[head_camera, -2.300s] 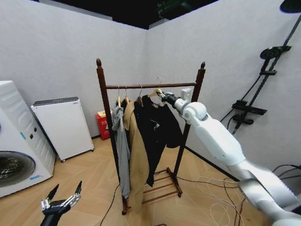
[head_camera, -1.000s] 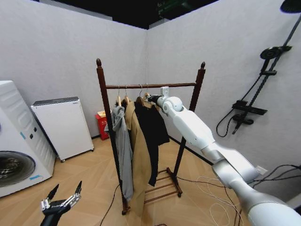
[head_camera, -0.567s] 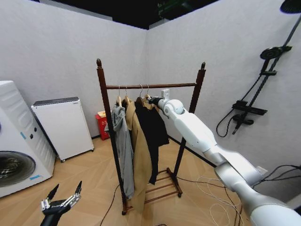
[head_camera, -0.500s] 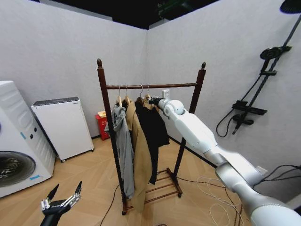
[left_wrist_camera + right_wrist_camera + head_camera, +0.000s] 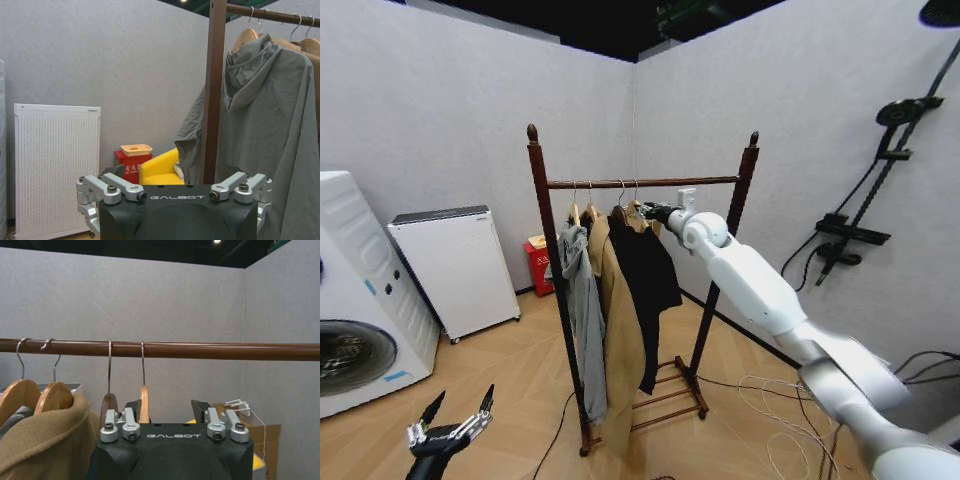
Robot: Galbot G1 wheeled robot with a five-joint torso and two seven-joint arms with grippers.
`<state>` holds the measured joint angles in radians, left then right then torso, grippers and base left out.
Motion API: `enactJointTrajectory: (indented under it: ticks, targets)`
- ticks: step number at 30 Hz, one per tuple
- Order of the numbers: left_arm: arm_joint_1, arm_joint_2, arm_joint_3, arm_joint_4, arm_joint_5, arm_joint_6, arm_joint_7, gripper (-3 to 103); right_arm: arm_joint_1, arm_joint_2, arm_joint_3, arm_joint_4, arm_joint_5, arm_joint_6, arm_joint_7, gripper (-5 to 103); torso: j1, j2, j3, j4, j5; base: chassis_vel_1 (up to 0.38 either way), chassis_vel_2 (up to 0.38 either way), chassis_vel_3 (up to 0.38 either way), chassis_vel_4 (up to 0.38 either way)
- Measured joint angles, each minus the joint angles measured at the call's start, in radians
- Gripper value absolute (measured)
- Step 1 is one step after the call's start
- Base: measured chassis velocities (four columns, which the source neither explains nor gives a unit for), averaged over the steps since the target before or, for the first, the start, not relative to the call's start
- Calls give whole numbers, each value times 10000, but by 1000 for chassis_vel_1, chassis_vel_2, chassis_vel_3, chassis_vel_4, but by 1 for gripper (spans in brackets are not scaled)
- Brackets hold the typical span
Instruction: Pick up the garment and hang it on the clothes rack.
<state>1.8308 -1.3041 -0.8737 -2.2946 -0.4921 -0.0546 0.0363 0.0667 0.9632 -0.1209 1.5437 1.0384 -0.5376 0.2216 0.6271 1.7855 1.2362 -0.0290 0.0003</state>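
The clothes rack [image 5: 545,260] stands ahead, with its bar [image 5: 200,350] crossing the right wrist view. The garment [image 5: 662,268] hangs black at the right end of the row of clothes. Its light wooden hanger [image 5: 144,404] is hooked over the bar. My right gripper [image 5: 656,212] is held just below the bar at that hanger, with its fingers [image 5: 199,407] spread open; the hanger stands by one finger. My left gripper [image 5: 455,418] is parked well above the floor at the lower left, open and holding nothing.
A grey hooded jacket [image 5: 578,300] and a long tan coat [image 5: 620,340] hang left of the garment. A washing machine [image 5: 350,300], a white cabinet [image 5: 455,265] and a red box [image 5: 538,265] line the left wall. A shower fixture [image 5: 880,150] is on the right wall; cables [image 5: 790,400] lie on the floor.
The right arm carried the garment left along the bar and hooked it beside the other clothes. Its wrist has now drawn back slightly to the right. The left arm has not moved.
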Motion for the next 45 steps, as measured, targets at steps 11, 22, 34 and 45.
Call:
enactJointTrajectory:
  ticks: [11,22,34,45]
  targets:
    - [1,-1,0,0,0,0,0,100,-6067,-2668,4698,4568,-232,-189,1529,99,-1,2,-1,-2,8,0,0,0,0]
    - [0,0,-1,0,0,0,-1,100,-12970,-917,10205,7340,-2608,251,619,100,-3,3,-2,1,0,0,0,0,0]
    - [0,0,0,0,0,0,-1,100,-15287,1415,11227,8367,-4634,1156,-15,100,0,1,0,6,-5,-40,-47,-40,-43]
    - [0,0,0,0,0,-1,-1,100,-15211,1873,10336,8897,-5071,1141,286,100,3,-1,1,3,-5,-49,-147,-148,-37]
